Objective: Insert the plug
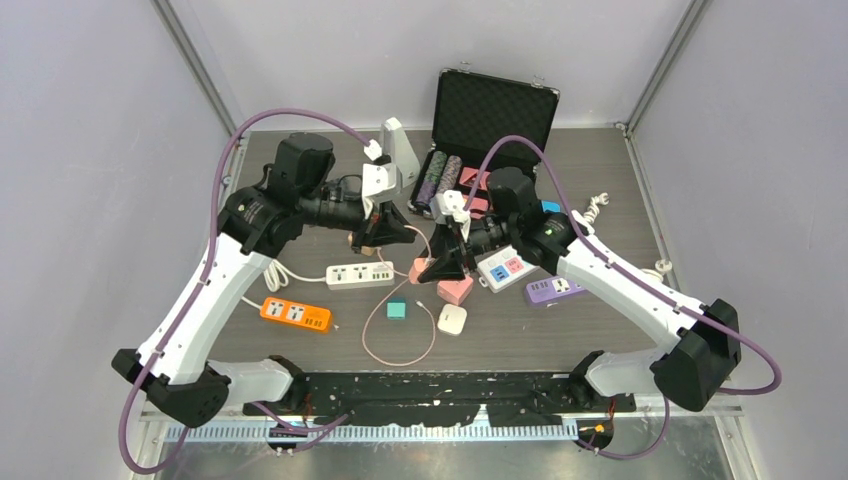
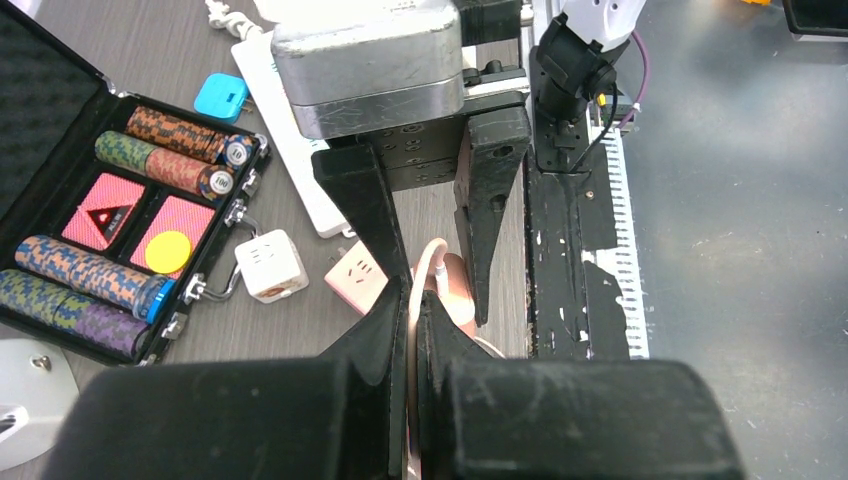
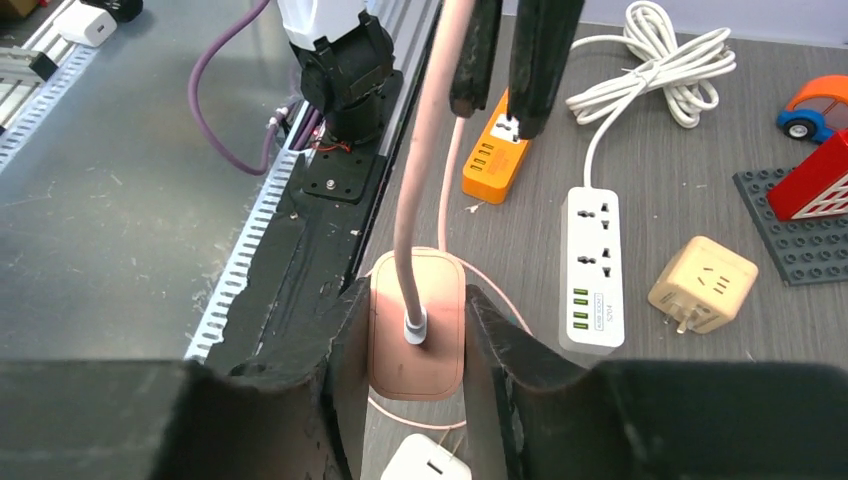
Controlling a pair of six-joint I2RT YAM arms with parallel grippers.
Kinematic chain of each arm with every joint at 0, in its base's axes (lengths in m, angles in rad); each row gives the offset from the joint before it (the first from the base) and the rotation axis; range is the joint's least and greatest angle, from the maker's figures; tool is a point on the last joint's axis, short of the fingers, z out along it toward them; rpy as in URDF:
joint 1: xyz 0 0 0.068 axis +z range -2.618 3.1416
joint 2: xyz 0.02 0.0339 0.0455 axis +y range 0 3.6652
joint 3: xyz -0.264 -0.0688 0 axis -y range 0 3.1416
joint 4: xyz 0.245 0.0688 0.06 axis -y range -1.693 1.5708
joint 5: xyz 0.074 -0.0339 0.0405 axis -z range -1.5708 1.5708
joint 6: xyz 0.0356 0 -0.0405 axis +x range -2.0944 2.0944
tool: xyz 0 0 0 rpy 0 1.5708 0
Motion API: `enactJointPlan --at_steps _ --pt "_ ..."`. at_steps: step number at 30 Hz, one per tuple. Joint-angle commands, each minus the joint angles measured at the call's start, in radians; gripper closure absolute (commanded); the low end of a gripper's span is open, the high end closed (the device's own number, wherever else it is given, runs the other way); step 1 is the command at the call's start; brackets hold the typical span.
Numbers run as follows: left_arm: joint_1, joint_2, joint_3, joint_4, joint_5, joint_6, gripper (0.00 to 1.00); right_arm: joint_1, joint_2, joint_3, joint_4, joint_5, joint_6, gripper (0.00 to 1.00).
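Leftmost, the left gripper [image 1: 385,232] hangs just in front of the black case [image 1: 495,105], with its fingers pressed nearly together on the pink cable [image 2: 432,262]. To its right, also in front of the case, the right gripper [image 1: 447,268] has its fingers set narrow against both sides of the pink charger block [image 3: 415,345], gripping it. The cable's white-collared end sits in the block's upper face.

The case stands open. From overhead its chip rolls and red card decks are clear. The left wrist view shows more: rolls of poker chips [image 2: 180,135] in two rows, two red card decks [image 2: 105,210] between them, and a yellow chip [image 2: 167,250] on one deck. The right wrist view alone shows clearly a beige cube adapter [image 3: 700,285] beside a white power strip [image 3: 593,270].
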Motion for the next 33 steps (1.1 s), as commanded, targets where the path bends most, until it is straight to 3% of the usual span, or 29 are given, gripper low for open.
enactJointPlan --at_steps 1,3,4,6,11,20,25,31,33 --pt "-0.004 -0.034 0.020 0.017 0.007 0.005 1.00 0.007 -0.007 0.031 0.060 0.006 0.031 0.79" --pt "-0.005 -0.043 0.008 0.031 -0.005 -0.007 1.00 0.007 -0.014 0.022 0.087 0.035 0.054 0.93" --pt "-0.004 -0.051 0.002 0.041 -0.017 -0.021 1.00 0.006 -0.020 0.016 0.096 0.046 0.063 0.94" --pt "-0.004 -0.069 -0.015 0.067 -0.049 -0.062 1.00 0.008 -0.028 0.010 0.115 0.091 0.076 0.94" --pt "-0.005 -0.160 -0.115 0.145 -0.161 -0.232 0.84 0.008 -0.049 -0.016 0.206 0.281 0.123 0.94" --pt "-0.005 -0.374 -0.349 0.106 -0.490 -0.392 0.82 0.010 0.003 -0.055 0.437 0.388 0.236 0.95" --pt "-0.004 -0.468 -0.387 0.093 -0.727 -0.487 0.58 0.028 0.099 -0.039 0.510 0.399 0.244 0.95" --pt "-0.004 -0.553 -0.390 0.100 -1.004 -0.634 0.52 0.100 0.245 0.033 0.511 0.448 0.204 0.94" --pt "-0.004 -0.601 -0.395 0.100 -1.064 -0.640 0.45 0.123 0.327 0.065 0.511 0.465 0.194 0.95"
